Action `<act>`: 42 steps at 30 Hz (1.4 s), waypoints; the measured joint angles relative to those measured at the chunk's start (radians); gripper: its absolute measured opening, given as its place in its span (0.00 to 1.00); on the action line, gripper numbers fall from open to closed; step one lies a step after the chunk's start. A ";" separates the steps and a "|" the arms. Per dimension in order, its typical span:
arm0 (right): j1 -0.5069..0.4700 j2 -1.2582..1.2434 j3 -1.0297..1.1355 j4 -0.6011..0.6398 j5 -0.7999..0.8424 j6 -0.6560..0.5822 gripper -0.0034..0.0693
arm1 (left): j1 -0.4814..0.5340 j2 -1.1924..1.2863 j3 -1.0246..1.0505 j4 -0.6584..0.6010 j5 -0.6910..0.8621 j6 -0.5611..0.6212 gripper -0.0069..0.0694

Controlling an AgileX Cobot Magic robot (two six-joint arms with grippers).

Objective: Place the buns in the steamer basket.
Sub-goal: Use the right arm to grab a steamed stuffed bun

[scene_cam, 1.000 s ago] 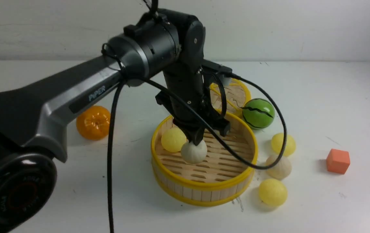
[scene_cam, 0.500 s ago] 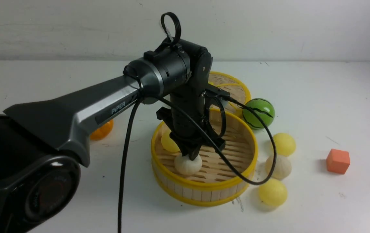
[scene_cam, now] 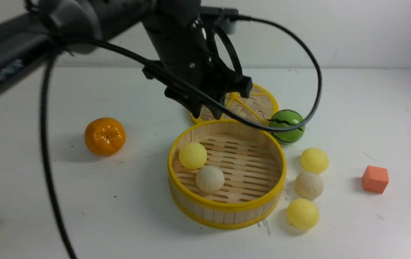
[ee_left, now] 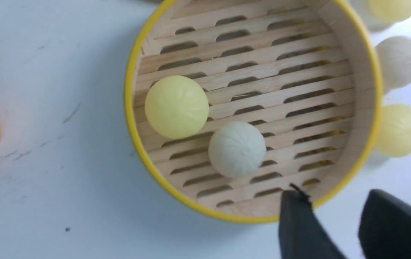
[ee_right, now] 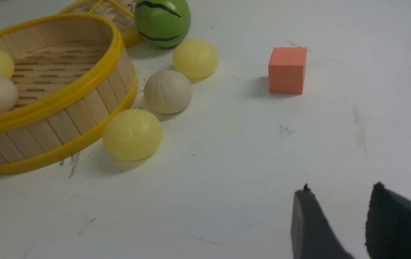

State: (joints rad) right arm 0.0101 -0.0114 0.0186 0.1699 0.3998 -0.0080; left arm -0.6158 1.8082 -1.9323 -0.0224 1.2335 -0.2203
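Buns (scene_cam: 209, 178) are split two in, three out. Orange (scene_cam: 104, 136) is sat far left. Left gripper (scene_cam: 207, 108) is hung above the near side of the steamer basket (scene_cam: 227, 212), jaws parted, nothing held. Inner yellow bun (scene_cam: 192, 155) and off-white bun (ee_left: 237, 149) are seated in its left half, just beside each other. Far yellow bun (scene_cam: 314, 160), pleated bun (scene_cam: 308, 185) and near yellow bun (scene_cam: 302, 213) are lined on the table (scene_cam: 83, 201) just right of it. Right gripper (ee_right: 340, 190) is held with jaws parted, empty.

L gripper (scene_cam: 206, 113) high, R gripper (ee_right: 340, 196) low, both jaws apart
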 joint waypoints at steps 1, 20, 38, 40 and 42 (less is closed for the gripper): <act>0.000 0.000 0.000 0.000 0.000 0.000 0.38 | 0.000 -0.060 0.042 -0.006 0.000 -0.006 0.23; 0.000 0.000 0.000 0.000 0.000 0.000 0.38 | 0.000 -1.372 1.502 -0.072 -0.918 0.005 0.07; 0.000 0.000 0.008 0.176 -0.255 0.179 0.38 | 0.000 -1.661 1.762 -0.118 -0.973 0.006 0.07; 0.000 0.000 0.008 0.207 -0.280 0.190 0.38 | 0.000 -1.661 1.762 -0.118 -0.961 0.006 0.07; 0.000 0.000 0.008 0.239 -0.307 0.205 0.38 | 0.000 -1.661 1.762 -0.118 -0.954 0.006 0.07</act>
State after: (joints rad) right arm 0.0101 -0.0114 0.0271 0.4085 0.0928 0.1967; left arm -0.6158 0.1469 -0.1704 -0.1407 0.2791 -0.2147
